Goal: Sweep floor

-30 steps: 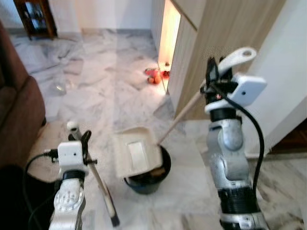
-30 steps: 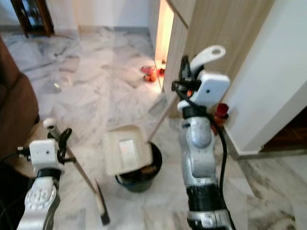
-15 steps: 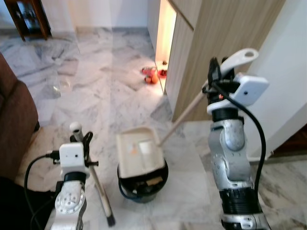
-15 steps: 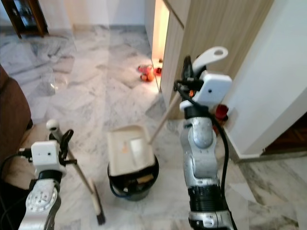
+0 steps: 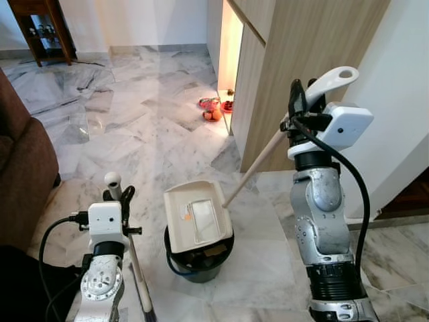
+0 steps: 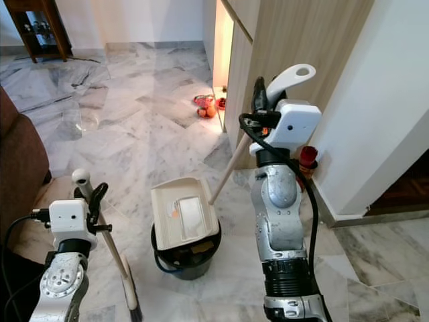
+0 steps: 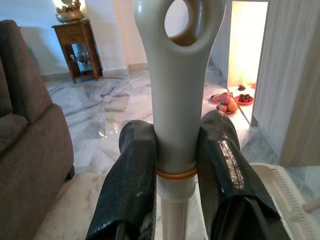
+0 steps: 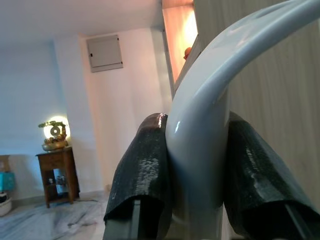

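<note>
A cream dustpan (image 5: 198,215) lies tilted on the rim of a black bin (image 5: 198,260), with a pale sheet and a small orange scrap in it. Its long pale handle (image 5: 258,168) rises to the right into my right gripper (image 5: 298,100), which is raised at chest height and shut on the dustpan handle (image 8: 210,125), one black finger (image 8: 145,160) on each side. At the lower left, my left gripper (image 5: 117,196) is shut on the broom handle (image 7: 177,100) just below its looped top. The broom shaft (image 5: 134,261) slants down to the floor beside the bin.
A brown sofa (image 5: 20,168) stands close on the left. A wooden cabinet wall (image 5: 301,54) and a white wall (image 5: 402,100) close the right side. Red and orange things (image 5: 213,111) lie by the lit gap. A dark side table (image 5: 40,27) stands far back. The marble floor lies open ahead.
The camera has tilted up and shows more of the room. The dustpan stays tipped on the bin. The broom now stands steeper, closer to the bin.
</note>
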Tool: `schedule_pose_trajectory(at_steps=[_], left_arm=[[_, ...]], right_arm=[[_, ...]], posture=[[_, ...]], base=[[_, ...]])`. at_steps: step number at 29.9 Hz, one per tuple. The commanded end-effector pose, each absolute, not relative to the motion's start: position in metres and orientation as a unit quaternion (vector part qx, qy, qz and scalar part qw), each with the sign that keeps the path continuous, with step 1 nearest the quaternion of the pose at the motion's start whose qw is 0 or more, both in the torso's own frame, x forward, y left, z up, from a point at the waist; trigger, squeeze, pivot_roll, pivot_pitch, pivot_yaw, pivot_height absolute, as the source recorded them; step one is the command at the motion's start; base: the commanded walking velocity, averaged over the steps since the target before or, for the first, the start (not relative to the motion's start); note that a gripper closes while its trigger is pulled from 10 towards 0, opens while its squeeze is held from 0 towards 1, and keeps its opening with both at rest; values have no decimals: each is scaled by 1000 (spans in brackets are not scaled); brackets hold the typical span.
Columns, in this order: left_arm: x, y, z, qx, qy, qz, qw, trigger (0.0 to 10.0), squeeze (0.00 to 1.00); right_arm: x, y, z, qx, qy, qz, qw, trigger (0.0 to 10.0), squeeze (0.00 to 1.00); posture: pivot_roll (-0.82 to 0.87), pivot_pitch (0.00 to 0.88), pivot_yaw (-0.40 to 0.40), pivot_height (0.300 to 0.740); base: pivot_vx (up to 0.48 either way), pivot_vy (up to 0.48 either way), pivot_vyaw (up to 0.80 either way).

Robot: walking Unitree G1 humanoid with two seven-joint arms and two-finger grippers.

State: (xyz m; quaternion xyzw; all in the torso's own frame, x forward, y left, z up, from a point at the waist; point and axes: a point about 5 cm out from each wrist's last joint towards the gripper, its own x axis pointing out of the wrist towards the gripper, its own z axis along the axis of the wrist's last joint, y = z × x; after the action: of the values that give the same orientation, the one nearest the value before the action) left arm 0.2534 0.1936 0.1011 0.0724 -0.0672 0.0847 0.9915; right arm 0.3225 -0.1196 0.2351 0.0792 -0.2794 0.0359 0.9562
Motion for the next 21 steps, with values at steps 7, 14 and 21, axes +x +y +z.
schedule_pose_trajectory(at_steps=[7, 14, 21], left_arm=[[255, 191, 112, 74, -95, 74, 990, 10000, 0], [255, 190, 112, 72, -95, 73, 990, 10000, 0], [255, 189, 112, 71, -95, 72, 990, 10000, 0]], right_arm=[[308, -100, 259, 73, -348, 70, 932, 10000, 0], [298, -79, 262, -10, -380, 132, 916, 10000, 0], [290, -65, 261, -71, -403, 160, 898, 10000, 0]], posture=[[149, 77, -27, 740], [145, 83, -27, 740], [144, 86, -28, 740]], base=[[0, 0, 0], [0, 0, 0], [0, 0, 0]])
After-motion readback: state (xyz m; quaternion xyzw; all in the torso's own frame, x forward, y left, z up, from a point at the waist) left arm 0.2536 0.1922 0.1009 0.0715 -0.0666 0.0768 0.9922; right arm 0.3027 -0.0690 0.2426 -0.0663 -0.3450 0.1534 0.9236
